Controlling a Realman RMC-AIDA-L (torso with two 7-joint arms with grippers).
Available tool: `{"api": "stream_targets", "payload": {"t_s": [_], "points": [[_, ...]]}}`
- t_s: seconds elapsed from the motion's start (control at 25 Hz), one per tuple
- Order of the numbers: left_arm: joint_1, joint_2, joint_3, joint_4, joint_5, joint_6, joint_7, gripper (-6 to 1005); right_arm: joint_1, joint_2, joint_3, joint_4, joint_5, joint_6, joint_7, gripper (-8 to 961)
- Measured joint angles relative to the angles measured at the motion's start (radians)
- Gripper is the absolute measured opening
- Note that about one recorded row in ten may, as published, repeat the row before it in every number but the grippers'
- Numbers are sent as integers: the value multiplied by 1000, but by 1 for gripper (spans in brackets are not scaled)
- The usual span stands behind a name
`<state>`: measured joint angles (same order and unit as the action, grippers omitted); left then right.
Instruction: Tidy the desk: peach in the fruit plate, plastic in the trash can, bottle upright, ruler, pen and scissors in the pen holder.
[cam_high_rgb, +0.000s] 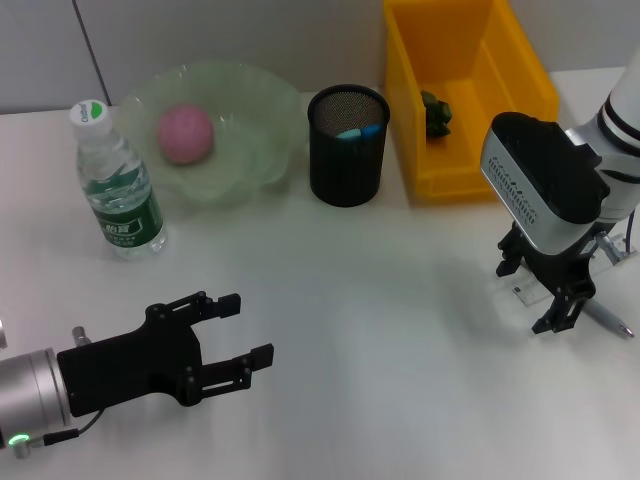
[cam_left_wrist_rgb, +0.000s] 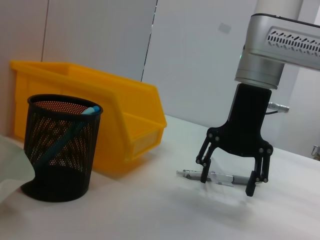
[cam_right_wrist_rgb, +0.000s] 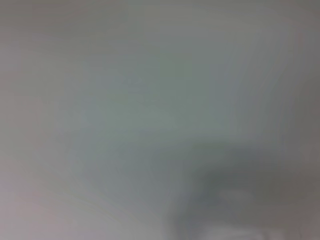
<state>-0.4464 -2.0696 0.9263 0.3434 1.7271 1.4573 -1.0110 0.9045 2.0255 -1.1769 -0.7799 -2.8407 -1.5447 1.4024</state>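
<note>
A pink peach (cam_high_rgb: 185, 133) lies in the pale green fruit plate (cam_high_rgb: 262, 120). The bottle (cam_high_rgb: 116, 185) stands upright left of the plate. The black mesh pen holder (cam_high_rgb: 347, 146) (cam_left_wrist_rgb: 60, 150) holds blue-handled items (cam_high_rgb: 357, 131); I cannot tell whether they include the scissors. A silver pen (cam_high_rgb: 612, 321) (cam_left_wrist_rgb: 220, 178) lies on the desk at the right. My right gripper (cam_high_rgb: 530, 295) (cam_left_wrist_rgb: 226, 185) hangs open just over it, fingers close to the desk. A clear strip (cam_high_rgb: 521, 292) under it may be the ruler. My left gripper (cam_high_rgb: 247, 330) rests open at the front left.
The yellow bin (cam_high_rgb: 465, 160) (cam_left_wrist_rgb: 125, 127) stands right of the pen holder with a crumpled green piece (cam_high_rgb: 436, 113) inside. A wall runs behind the desk. The right wrist view shows only a blurred grey surface.
</note>
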Motion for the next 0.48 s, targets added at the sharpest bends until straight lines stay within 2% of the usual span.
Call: {"api": "stream_targets", "payload": {"t_s": [0.48], "points": [[0, -1, 0, -3, -10, 1, 0, 800, -6, 1, -6, 4, -3, 17, -2, 754]]}}
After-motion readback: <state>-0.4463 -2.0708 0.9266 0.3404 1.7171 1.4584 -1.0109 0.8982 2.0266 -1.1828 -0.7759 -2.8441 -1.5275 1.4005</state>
